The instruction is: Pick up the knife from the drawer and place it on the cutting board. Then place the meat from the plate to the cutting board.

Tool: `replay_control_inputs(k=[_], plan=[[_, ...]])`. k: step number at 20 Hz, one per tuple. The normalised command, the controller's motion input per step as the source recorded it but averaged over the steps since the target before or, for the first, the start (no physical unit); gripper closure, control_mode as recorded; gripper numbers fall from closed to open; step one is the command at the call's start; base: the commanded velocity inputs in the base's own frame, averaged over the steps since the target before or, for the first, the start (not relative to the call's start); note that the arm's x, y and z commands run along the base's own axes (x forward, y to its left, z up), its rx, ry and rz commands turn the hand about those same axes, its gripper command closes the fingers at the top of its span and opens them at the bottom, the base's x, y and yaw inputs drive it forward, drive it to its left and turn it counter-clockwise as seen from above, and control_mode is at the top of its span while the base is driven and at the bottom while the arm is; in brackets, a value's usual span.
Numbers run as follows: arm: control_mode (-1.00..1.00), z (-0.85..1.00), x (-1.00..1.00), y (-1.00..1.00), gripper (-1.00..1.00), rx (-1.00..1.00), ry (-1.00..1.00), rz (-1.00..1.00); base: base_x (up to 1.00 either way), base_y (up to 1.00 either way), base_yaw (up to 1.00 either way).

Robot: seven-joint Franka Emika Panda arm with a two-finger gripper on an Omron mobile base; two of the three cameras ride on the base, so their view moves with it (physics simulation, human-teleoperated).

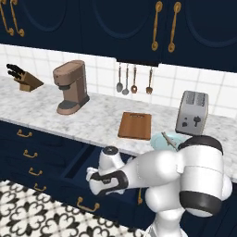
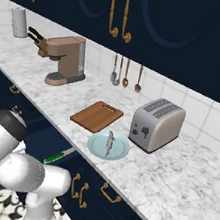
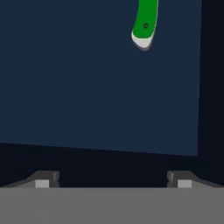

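The wide navy drawer (image 1: 76, 166) stands pulled open below the counter, its brass handle (image 1: 88, 205) at the front. Inside lies the knife, its green handle (image 3: 145, 22) at the top of the hand view and also visible in the right base view (image 2: 58, 156). My gripper (image 3: 113, 183) is open over the drawer floor, short of the handle, with nothing between its fingertips (image 3: 42, 182). The brown cutting board (image 2: 97, 116) lies bare on the counter. Beside it the pale teal plate (image 2: 120, 152) carries the meat (image 2: 109, 143).
A toaster (image 2: 157, 124) stands right of the board and plate. A coffee machine (image 1: 70, 86) and a knife block (image 1: 23, 77) stand to the left. Utensils (image 1: 134, 81) hang on the wall. Narrow drawers (image 1: 28, 152) lie left of the open one.
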Motion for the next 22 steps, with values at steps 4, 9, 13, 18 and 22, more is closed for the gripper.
replay_control_inputs(k=[4, 9, 13, 18, 22], plan=[[-1.00, -0.29, -0.87, 0.44, -1.00, 0.05, 0.12, 0.00, 0.00, 0.00, 0.00], [-1.00, 0.00, -0.70, 0.28, -1.00, 0.05, 0.05, 0.00, 0.00, 0.00, 0.00], [-1.00, 0.45, -0.20, 0.09, -1.00, 0.00, 0.00, 0.00, 0.00, 0.00, 0.00], [-1.00, 0.46, 0.53, -0.01, -1.00, 0.00, 0.05, -0.01, 0.00, 0.00, 0.00], [-1.00, -0.05, 0.36, -0.48, -1.00, 0.00, -0.01, 0.00, 0.00, 0.00, 0.00]])
